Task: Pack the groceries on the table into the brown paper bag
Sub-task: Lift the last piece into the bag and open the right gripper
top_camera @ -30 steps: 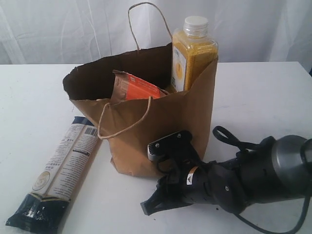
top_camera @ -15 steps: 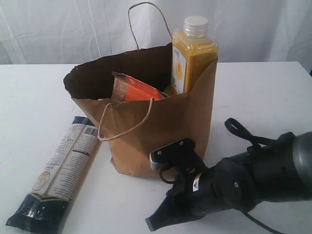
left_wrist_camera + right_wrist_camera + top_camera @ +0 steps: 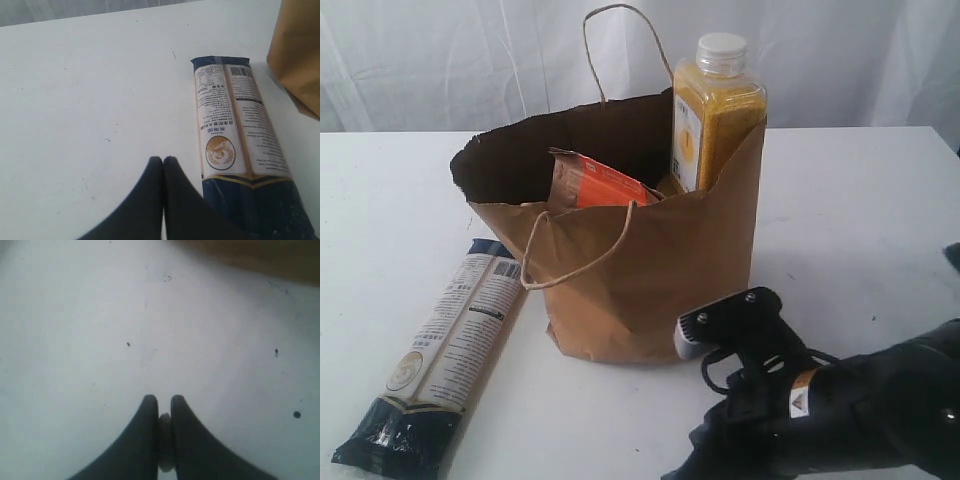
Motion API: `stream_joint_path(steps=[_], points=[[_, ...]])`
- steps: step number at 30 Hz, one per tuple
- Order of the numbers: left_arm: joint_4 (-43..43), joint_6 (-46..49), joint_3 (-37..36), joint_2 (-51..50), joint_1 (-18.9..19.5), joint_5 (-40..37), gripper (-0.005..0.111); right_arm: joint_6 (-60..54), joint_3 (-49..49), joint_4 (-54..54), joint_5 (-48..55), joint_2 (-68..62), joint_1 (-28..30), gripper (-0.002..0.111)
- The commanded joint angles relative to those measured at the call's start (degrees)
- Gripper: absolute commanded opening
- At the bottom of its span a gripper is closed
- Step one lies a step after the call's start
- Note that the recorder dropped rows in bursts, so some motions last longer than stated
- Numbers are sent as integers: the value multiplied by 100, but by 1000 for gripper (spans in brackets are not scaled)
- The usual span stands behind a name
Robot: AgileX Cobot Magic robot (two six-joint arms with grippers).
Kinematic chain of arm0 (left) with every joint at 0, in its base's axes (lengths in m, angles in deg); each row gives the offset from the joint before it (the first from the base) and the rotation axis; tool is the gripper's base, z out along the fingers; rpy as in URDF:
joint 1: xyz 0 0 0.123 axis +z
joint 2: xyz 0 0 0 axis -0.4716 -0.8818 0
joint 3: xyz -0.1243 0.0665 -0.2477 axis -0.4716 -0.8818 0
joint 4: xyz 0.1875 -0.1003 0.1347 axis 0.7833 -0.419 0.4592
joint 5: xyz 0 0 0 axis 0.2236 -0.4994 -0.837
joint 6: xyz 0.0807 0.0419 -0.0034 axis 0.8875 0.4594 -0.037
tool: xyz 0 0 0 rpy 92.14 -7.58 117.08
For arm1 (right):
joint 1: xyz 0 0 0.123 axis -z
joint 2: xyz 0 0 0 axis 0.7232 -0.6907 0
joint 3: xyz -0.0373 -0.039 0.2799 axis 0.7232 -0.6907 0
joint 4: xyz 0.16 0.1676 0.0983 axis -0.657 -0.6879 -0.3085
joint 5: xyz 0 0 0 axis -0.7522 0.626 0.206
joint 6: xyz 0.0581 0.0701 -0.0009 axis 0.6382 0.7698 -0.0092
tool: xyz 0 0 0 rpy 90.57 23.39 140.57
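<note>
At the middle of the table (image 3: 850,190), your bag (image 3: 660,260) stands upright with its mouth open. Inside it, the bottle (image 3: 717,110) stands upright in the corner toward 1 o'clock, with its cap and shoulders above the rim. The pouch (image 3: 598,182) leans next to the bottle on the 8 o'clock side, its orange label showing over the edge. Out on the table at 8 o'clock from the bag, the packet (image 3: 448,350) lies flat. Its navy end points toward 7 o'clock and its other end is just beside the bag's base. Your left gripper (image 3: 163,162) has its fingers pressed together, holding nothing, tips over bare table just beside the packet's navy end. Your right arm (image 3: 840,420) sits low at 5 o'clock from the bag, near its base. The right gripper (image 3: 162,400) has its fingers drawn almost together over bare table. A pale bit shows in the thin slit between them, and you cannot tell what it is.
</note>
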Motion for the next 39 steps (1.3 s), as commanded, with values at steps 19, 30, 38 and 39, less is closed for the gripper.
stream_joint_path(steps=[19, 30, 38, 39], points=[[-45, 0, -21, 27, 13, -12, 0, 119, 2659, 1960, 1033, 1717, 215, 0], [-45, 0, -21, 27, 13, -12, 0, 106, 4121, 2235, 1404, -377, 841, 0], [-45, 0, -21, 27, 13, -12, 0, 117, 4340, 2279, 1326, -573, 857, 57], [-45, 0, -21, 27, 13, -12, 0, 117, 4340, 2279, 1298, -468, 857, 57]])
